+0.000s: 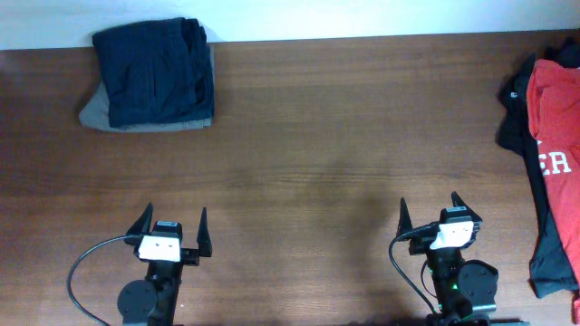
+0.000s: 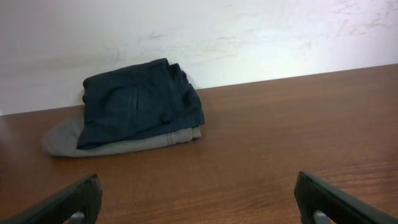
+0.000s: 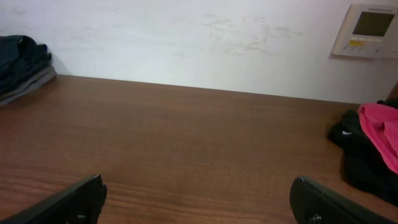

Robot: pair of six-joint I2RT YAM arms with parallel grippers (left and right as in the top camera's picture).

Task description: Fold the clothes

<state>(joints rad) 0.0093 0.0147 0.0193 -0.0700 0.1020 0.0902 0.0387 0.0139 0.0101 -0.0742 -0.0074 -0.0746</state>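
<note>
The dark navy-blue shorts [image 1: 156, 70] lie folded on top of folded grey shorts [image 1: 98, 115] at the table's far left corner. The stack also shows in the left wrist view, navy shorts [image 2: 138, 102] over grey shorts [image 2: 65, 138], and at the left edge of the right wrist view [image 3: 18, 62]. My left gripper [image 1: 172, 225] is open and empty near the front edge, far from the stack; its fingers frame bare wood [image 2: 199, 196]. My right gripper [image 1: 430, 210] is open and empty at the front right [image 3: 199, 199].
A pile of unfolded clothes lies at the right edge: a red shirt with white letters [image 1: 557, 118] over black garments [image 1: 515, 109], seen also in the right wrist view [image 3: 379, 130]. A white wall runs behind the table, with a wall controller [image 3: 368, 30].
</note>
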